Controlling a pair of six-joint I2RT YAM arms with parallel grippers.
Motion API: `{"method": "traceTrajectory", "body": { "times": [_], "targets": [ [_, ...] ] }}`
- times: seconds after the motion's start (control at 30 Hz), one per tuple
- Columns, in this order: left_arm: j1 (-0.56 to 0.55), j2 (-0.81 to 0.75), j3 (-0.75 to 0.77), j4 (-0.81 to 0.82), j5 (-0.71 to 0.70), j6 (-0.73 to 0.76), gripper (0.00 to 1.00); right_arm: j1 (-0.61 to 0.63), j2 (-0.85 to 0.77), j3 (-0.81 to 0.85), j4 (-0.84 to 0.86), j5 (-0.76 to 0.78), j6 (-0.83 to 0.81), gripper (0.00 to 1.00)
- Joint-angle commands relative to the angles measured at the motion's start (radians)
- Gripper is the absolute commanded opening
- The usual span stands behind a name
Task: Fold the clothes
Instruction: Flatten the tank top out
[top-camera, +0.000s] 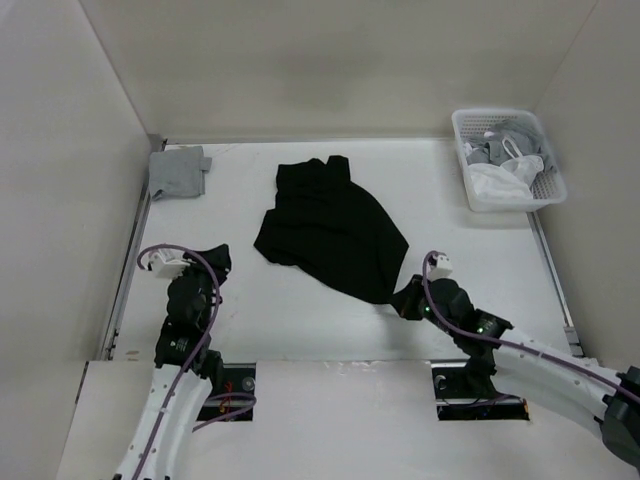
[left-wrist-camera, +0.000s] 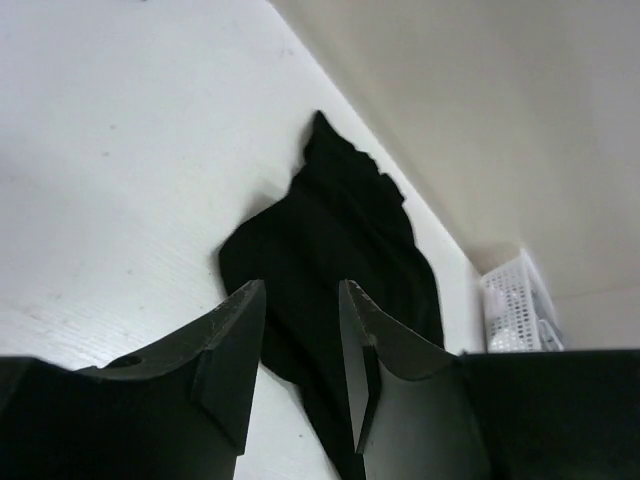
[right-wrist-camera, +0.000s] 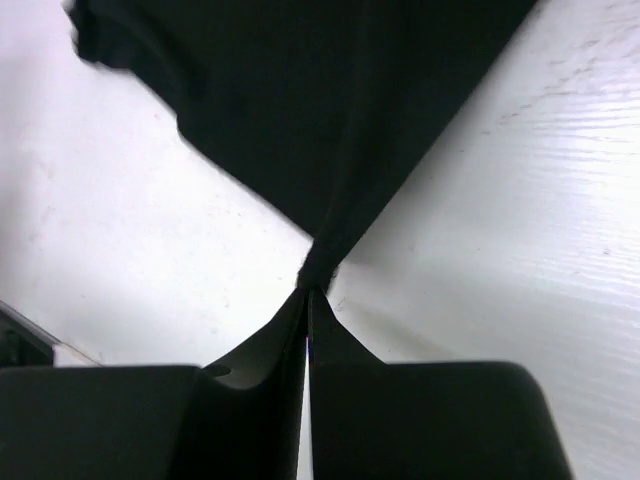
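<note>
Pinching the near corner of the shirt (top-camera: 330, 225), your right gripper (right-wrist-camera: 306, 290) is clamping tight; drag low while your left gripper (left-wrist-camera: 300, 292) is hovering left of it, parted and empty.

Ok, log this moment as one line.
left gripper open, empty | right gripper shut on black shirt at near edge | shirt crumpled, not yet folded

White tabletop (top-camera: 300, 330), matte, with faint grain seen close up. Enclosed on three sides by plain off-white panels: back wall (top-camera: 330, 60), left wall (top-camera: 60, 180), right wall (top-camera: 600, 150). Lighting even and diffuse; shadows soft.
</note>
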Motion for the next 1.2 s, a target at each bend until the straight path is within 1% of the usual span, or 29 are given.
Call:
{"method": "traceTrajectory", "body": {
  "times": [0.0, 0.1, 0.13, 0.2, 0.3, 0.4, 0.5, 0.63, 0.7, 0.87, 1.0, 1.17],
  "targets": [
    [0.018, 0.057, 0.041, -0.170, 0.026, 0.020, 0.33, 0.011, -0.118, 0.025, 0.020, 0.073, 0.099, 0.04],
    [-0.022, 0.241, 0.041, -0.124, 0.064, 0.028, 0.33, 0.011, -0.160, 0.019, -0.033, 0.073, 0.100, 0.05],
    [-0.055, 0.338, 0.043, -0.063, 0.084, 0.043, 0.33, 0.011, -0.164, 0.018, -0.035, 0.073, 0.106, 0.05],
    [-0.095, 0.472, 0.066, 0.024, 0.089, 0.074, 0.33, 0.002, -0.158, 0.014, -0.037, 0.074, 0.114, 0.05],
    [-0.126, 0.658, 0.128, 0.120, 0.045, 0.097, 0.35, -0.019, -0.139, 0.019, -0.029, 0.077, 0.109, 0.05],
    [-0.145, 0.785, 0.191, 0.196, 0.034, 0.105, 0.38, -0.021, -0.126, 0.016, -0.003, 0.070, 0.102, 0.06],
    [-0.200, 0.842, 0.240, 0.235, -0.003, 0.120, 0.37, -0.022, -0.103, 0.007, 0.020, 0.065, 0.099, 0.06],
    [-0.272, 0.905, 0.303, 0.226, -0.133, 0.183, 0.35, -0.024, -0.074, -0.009, 0.068, 0.065, 0.099, 0.06],
    [-0.293, 0.959, 0.345, 0.212, -0.175, 0.224, 0.35, -0.024, -0.056, -0.007, 0.083, 0.062, 0.094, 0.06],
    [-0.303, 1.088, 0.431, 0.193, -0.212, 0.284, 0.34, -0.024, -0.005, 0.005, 0.127, 0.038, 0.076, 0.07],
    [-0.306, 1.137, 0.466, 0.180, -0.265, 0.315, 0.34, -0.024, 0.013, 0.002, 0.160, 0.024, 0.074, 0.07],
    [-0.318, 1.192, 0.492, 0.167, -0.284, 0.321, 0.34, -0.024, 0.029, -0.010, 0.183, 0.019, 0.074, 0.07]
  ]
}}
